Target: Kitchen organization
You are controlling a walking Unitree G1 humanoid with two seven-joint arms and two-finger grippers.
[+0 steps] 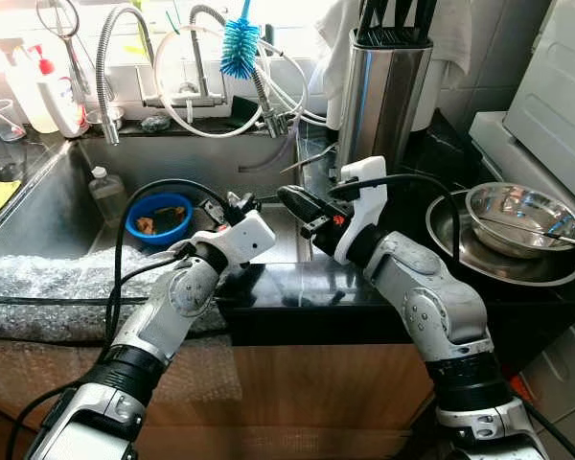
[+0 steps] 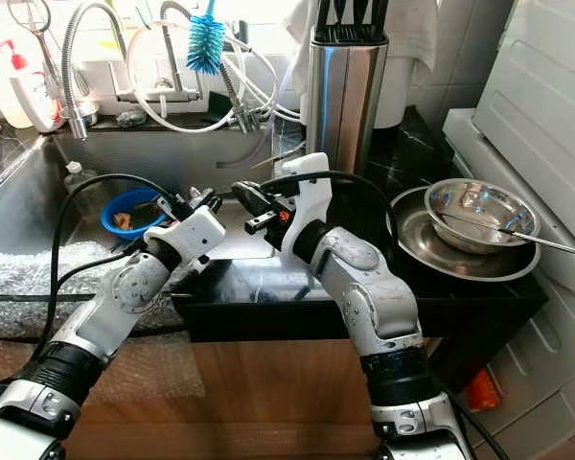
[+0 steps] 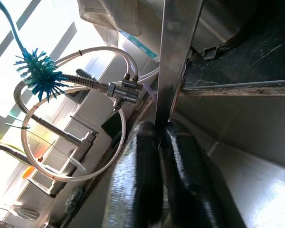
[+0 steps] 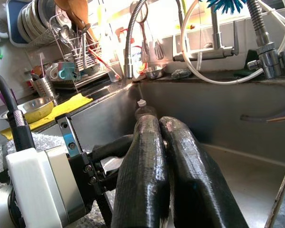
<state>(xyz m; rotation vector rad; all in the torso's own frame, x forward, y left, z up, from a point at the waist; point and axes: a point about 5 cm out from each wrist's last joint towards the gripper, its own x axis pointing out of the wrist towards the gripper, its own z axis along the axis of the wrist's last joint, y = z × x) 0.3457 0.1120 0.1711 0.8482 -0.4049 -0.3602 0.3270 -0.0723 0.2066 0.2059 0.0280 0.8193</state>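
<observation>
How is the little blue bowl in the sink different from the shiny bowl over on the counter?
The blue bowl is blue and sits down inside the sink; the steel bowl is shiny silver and sits up on the counter, stacked in a wider steel dish. The blue bowl holds some brownish scraps; the steel bowl has a long utensil resting across it. Both are round and upright.

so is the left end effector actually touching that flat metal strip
Touching. In the left wrist view the two black fingers of the left end effector are pressed together, with the flat metal strip running out from between their tips, no gap visible.
</observation>
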